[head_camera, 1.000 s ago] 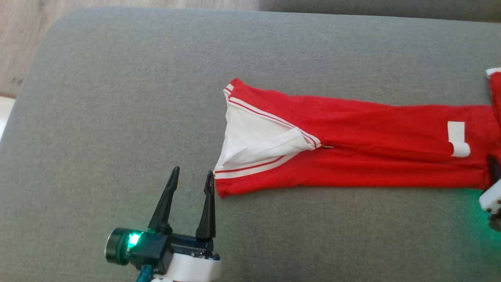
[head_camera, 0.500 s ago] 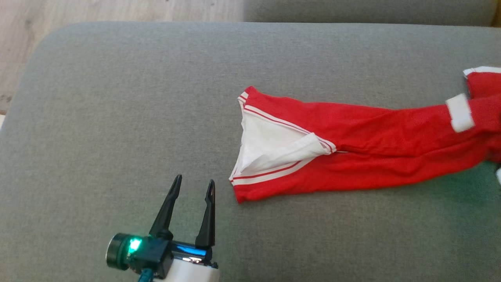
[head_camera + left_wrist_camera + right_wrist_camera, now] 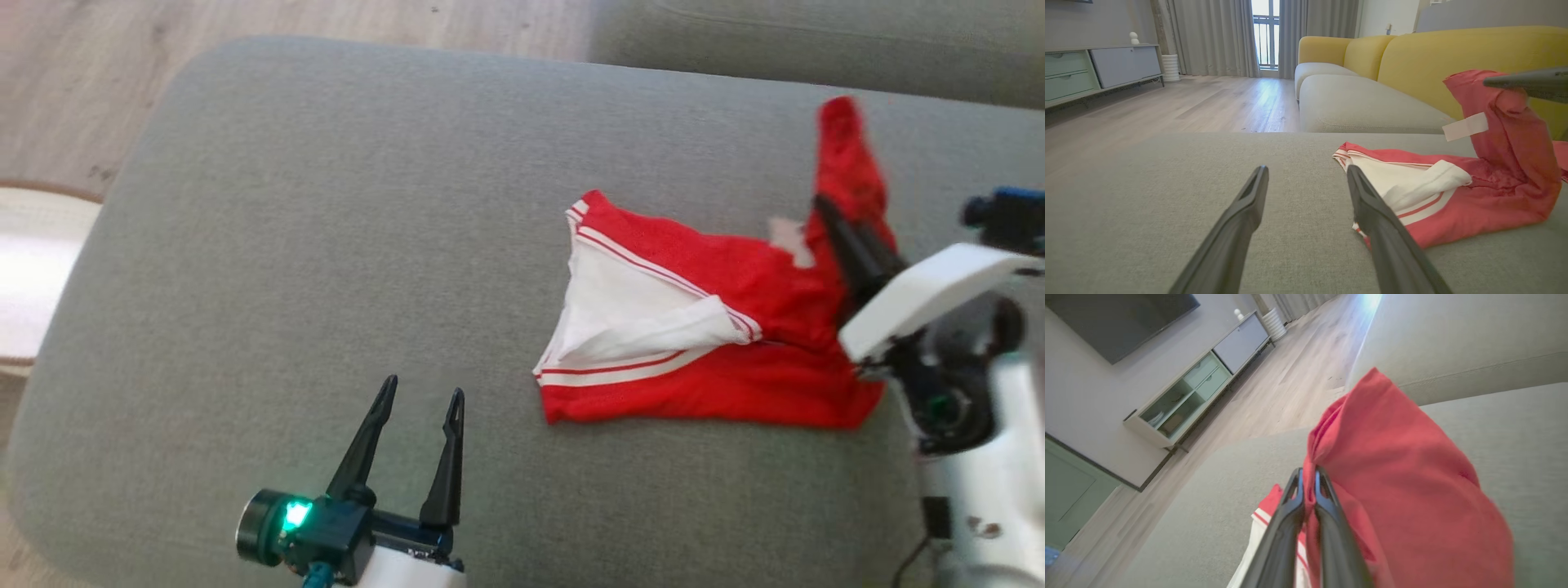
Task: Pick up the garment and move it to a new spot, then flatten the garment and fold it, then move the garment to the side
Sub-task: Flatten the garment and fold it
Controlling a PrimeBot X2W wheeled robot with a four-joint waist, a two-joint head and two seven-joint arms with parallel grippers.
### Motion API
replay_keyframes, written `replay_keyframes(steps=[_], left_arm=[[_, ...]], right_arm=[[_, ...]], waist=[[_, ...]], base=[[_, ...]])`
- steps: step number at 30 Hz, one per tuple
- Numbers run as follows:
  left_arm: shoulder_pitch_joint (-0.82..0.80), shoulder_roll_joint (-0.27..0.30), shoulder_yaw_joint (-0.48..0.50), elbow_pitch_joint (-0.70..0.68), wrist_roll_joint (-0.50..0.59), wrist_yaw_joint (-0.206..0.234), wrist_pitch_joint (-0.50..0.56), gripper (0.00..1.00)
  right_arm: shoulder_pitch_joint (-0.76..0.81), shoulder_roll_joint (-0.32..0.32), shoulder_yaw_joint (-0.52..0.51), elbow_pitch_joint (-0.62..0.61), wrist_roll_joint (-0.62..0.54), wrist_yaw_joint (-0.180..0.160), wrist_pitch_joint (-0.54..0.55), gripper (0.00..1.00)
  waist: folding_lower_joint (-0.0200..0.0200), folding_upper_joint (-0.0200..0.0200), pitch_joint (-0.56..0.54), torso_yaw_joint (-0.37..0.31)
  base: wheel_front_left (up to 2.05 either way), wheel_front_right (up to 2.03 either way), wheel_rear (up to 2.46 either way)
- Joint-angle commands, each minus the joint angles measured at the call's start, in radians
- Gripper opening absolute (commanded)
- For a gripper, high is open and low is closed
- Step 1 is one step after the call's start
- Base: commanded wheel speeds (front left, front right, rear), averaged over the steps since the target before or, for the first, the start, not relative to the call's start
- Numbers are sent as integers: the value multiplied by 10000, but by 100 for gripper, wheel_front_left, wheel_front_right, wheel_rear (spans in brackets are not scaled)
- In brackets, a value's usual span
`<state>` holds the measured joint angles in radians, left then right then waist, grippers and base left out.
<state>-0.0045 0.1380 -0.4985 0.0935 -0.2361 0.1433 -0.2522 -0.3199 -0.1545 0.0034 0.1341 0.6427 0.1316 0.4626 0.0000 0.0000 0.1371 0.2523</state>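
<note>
The garment point(image 3: 694, 327) is red with a white lining and white stripes, lying on a grey cushion point(image 3: 326, 245). My right gripper point(image 3: 820, 204) is shut on the garment's far end, which hangs lifted and folded back over the rest point(image 3: 1392, 465). The raised red end with a white tag is in the left wrist view point(image 3: 1506, 134). My left gripper point(image 3: 420, 396) stands open, low on the cushion just left of the garment's white-striped edge, touching nothing point(image 3: 1306, 175).
Wooden floor point(image 3: 98, 90) lies beyond the cushion's far left edge. A second grey cushion point(image 3: 816, 41) sits at the back right. A yellow sofa back point(image 3: 1453, 57) and a low sideboard point(image 3: 1098, 69) stand further off.
My right gripper has come in from the right, carrying the garment's far end up and back over the rest. The head camera has shifted. The left gripper has stayed open.
</note>
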Motion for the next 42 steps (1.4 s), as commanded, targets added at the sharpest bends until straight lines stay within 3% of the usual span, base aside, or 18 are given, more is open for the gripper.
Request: replay_keyframes(steps=[1,12,20,21,22,23,31,42], left_arm=[[-377,-84,225,-237,74,-36,-95,100],[-349,-275,225,-65,81,-157,-95,100],[-419,-252,369,-28,107,-224,-95,100],[-431,-257,391,-29,110,-226,-95,100],[-443,-265,413,-29,115,-227,-95,100],[-450,-276,435,-28,118,-222,-95,100],[-374,-340,679,14,129,-177,-95,100],[331,-285,1653,-434,-128,223,-95,100]], right_arm=[[-467,112,350,-308,107,-9,-6,0],[-726,775,2559,414,572,-9,-235,0],[-796,934,3237,1182,908,-9,-490,0],[-799,945,3327,1269,962,-9,-503,25],[-800,952,3417,1347,991,-9,-522,76],[-807,958,3479,1399,989,-9,-605,100],[-721,760,3995,800,1631,-9,-1774,100],[164,-1114,4397,-27,905,-9,-5168,100]], waist=[[0,0,-34,205],[0,0,8,754],[0,0,102,907],[0,0,126,927],[0,0,146,943],[0,0,165,955],[0,0,-72,673],[0,0,-1103,-866]], base=[[0,0,0],[0,0,0],[0,0,0],[0,0,0],[0,0,0],[0,0,0],[0,0,0],[0,0,0]])
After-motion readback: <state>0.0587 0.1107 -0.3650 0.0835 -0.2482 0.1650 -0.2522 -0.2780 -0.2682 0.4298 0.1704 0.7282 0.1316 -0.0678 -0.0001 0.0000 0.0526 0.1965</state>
